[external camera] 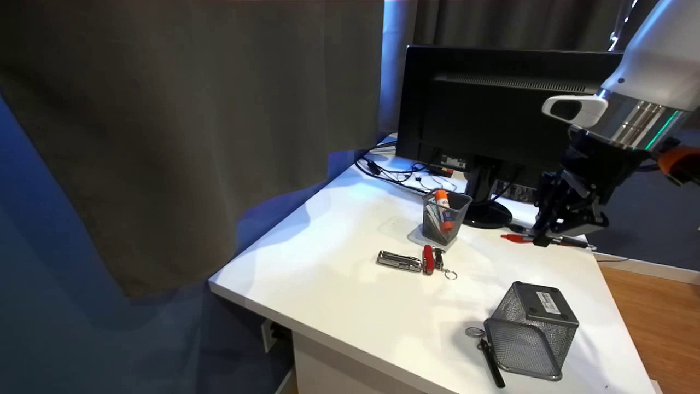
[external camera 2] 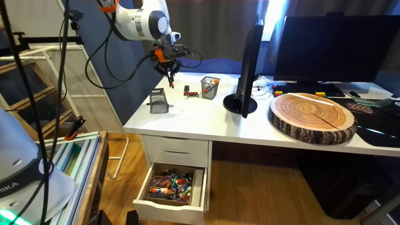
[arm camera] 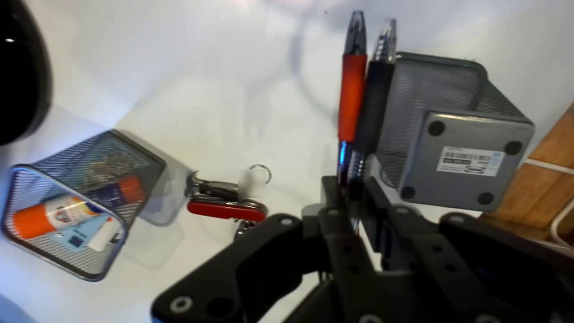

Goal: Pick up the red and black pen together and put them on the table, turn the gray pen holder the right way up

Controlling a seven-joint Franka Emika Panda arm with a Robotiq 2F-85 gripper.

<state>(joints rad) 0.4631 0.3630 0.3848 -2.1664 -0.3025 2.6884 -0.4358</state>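
Because the red pen [arm camera: 352, 94] and black pen [arm camera: 376, 107] could roll apart on release, they were probably best lowered flat onto the table [arm camera: 215, 121] beneath the gripper [arm camera: 350, 185], clear of the upside-down holder [arm camera: 462, 139] to its right in the wrist view. The fingers [arm camera: 331, 197] were nearly together, pinching both pens side by side.

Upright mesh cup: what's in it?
In the wrist view: a glue stick, a light-blue item and a red-tipped white item. A clump near the bottom is too blurred to name; whatever the glue stick covers can't be seen.
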